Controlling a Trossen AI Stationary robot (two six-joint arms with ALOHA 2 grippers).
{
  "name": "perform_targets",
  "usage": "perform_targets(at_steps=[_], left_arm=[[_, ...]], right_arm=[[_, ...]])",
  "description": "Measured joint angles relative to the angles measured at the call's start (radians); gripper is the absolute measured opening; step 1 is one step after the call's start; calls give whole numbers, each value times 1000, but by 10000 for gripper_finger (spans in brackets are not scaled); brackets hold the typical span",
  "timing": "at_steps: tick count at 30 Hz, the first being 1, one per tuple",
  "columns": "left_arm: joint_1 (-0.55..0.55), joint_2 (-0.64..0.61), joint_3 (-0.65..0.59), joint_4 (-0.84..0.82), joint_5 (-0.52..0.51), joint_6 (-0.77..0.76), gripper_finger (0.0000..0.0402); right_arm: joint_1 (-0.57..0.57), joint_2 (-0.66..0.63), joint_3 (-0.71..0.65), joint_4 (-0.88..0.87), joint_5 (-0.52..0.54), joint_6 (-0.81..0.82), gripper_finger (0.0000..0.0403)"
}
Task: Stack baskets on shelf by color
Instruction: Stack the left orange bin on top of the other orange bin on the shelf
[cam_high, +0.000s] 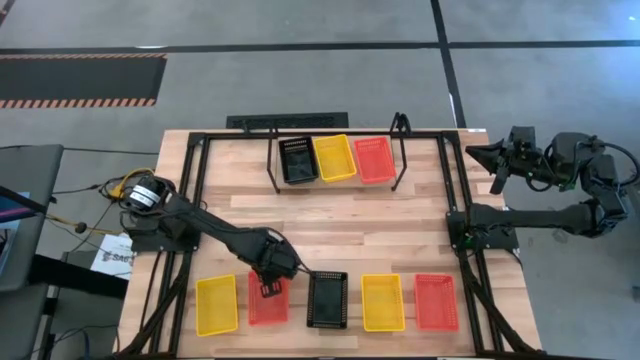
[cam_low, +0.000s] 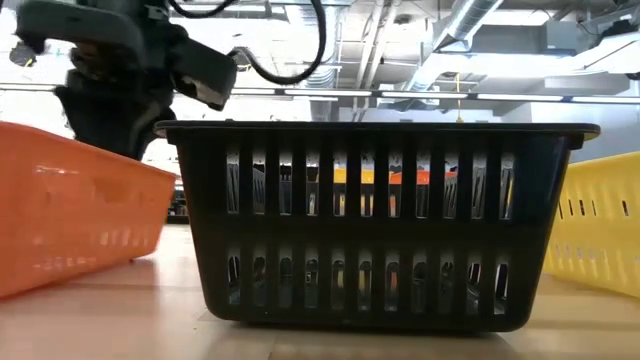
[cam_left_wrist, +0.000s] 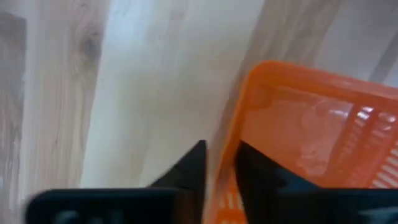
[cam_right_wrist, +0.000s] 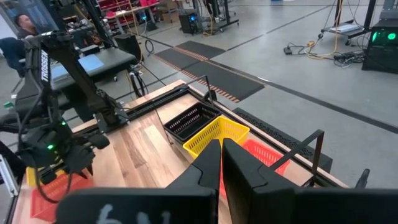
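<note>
Progress: judged early. Three baskets are set on the shelf (cam_high: 398, 150) at the far side of the table (cam_high: 350, 225), one per colour, side by side: black basket (cam_high: 298, 160) left, yellow basket (cam_high: 334, 157) mid, red-orange basket (cam_high: 374, 159) right. No second layer is seen yet.

Left to stack, near row, left to right: yellow (cam_high: 216, 305), red-orange (cam_high: 268, 300), black (cam_high: 327, 299), yellow (cam_high: 382, 302), red-orange (cam_high: 436, 301).

Count, baskets in view: 8 total; yellow x3, red-orange x3, black x2. Shelf x1.

Left gripper (cam_high: 268, 283): placed over the far rim of the near red-orange basket (cam_left_wrist: 292, 118); in the wrist view the fingers (cam_left_wrist: 186, 171) are seen drawn close on either side of the rim, so a pinch on the wall is judged made or nearly made. Basket not lifted; it sits on the table.

Right gripper (cam_right_wrist: 221, 163): parked off the table's far right corner, fingers nearly together, nothing held.
</note>
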Motion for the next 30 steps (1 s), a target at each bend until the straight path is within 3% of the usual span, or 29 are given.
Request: perform_targets(at_steps=[3, 11, 17, 24, 30], left_arm=[[24, 0, -1, 5, 13, -10, 11], [95, 0, 15, 43, -45, -7, 2], [137, -21, 118, 7, -137, 41, 0], [165, -104, 332, -166, -364, 30, 0], [198, -124, 520, -163, -642, 112, 0]], right_arm=[[0, 0, 0, 0, 0, 0, 38], [0, 0, 0, 0, 1, 0, 38], [0, 0, 0, 2, 1, 0, 38], [0, 0, 0, 29, 1, 2, 38], [0, 51, 0, 144, -52, -60, 38]])
